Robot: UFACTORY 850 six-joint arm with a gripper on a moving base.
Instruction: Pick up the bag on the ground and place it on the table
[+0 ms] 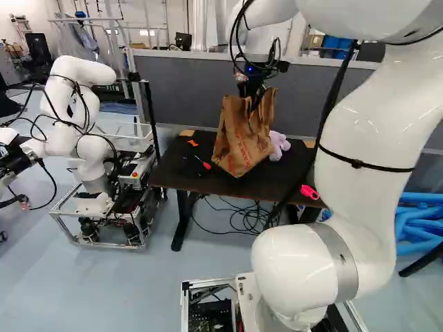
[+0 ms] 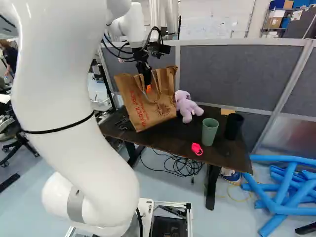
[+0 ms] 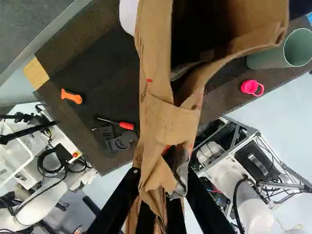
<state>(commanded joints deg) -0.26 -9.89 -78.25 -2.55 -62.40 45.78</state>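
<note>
gripper (image 3: 163, 183), black and two-fingered, pinches the crumpled rim of a brown paper bag (image 1: 242, 138). the bag tilts over the dark flat table (image 2: 170, 139) near its middle; contact is unclear. probably light and soft, thin-walled, best held by that rim.

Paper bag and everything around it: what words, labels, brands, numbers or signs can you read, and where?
Brown paper bag: red print, too blurred and creased to quote surely.
White back wall: faint marks, too small to read.
No other text is readable.
</note>
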